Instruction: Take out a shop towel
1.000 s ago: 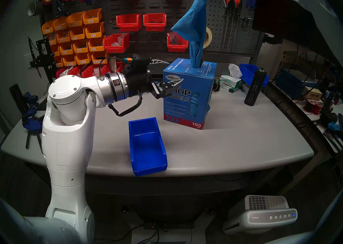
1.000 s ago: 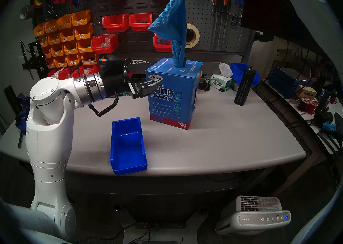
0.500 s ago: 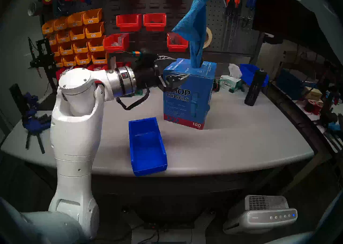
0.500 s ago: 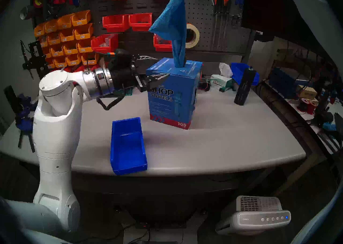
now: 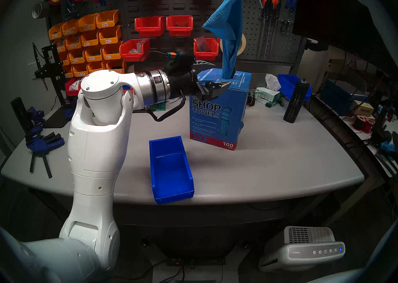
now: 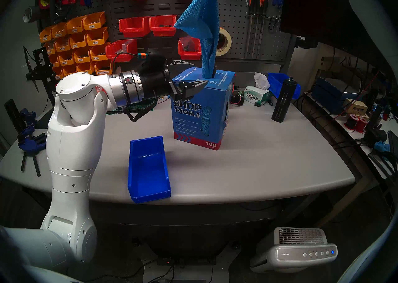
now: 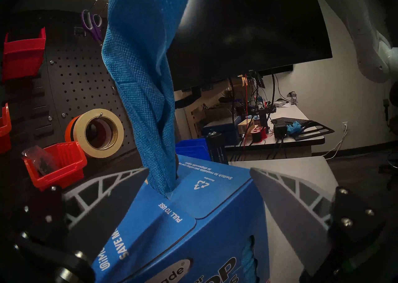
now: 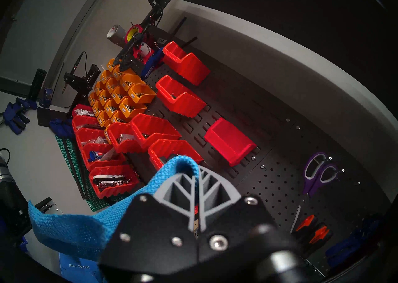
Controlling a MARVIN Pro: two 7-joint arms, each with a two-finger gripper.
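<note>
The light blue shop towel [image 5: 228, 24] [image 6: 202, 24] hangs stretched from above. Its top is pinched in my right gripper [image 8: 197, 175], which is shut on a fold of it [image 8: 71, 228]. Its lower end still sits in the slot on top of the blue "SHOP TOWELS" carton [image 5: 217, 116] [image 6: 198, 121]. My left gripper [image 5: 221, 73] [image 6: 200, 72] [image 7: 199, 169] is open. Its fingers straddle the carton's top [image 7: 193, 222] just below the towel [image 7: 142, 60], holding nothing. Whether they touch the carton I cannot tell.
An open blue bin [image 5: 170, 168] lies near the table's front edge. A green-and-white tissue box [image 5: 268, 98], a black cylinder [image 5: 296, 101] and another blue bin [image 5: 287, 82] stand behind the carton on the right. Blue clamps [image 5: 41, 140] lie far left. Red and orange bins [image 5: 148, 26] hang on the pegboard.
My left arm has swung right and upward, from the carton's front-left face to its top edge. The right gripper has drawn the towel a little higher.
</note>
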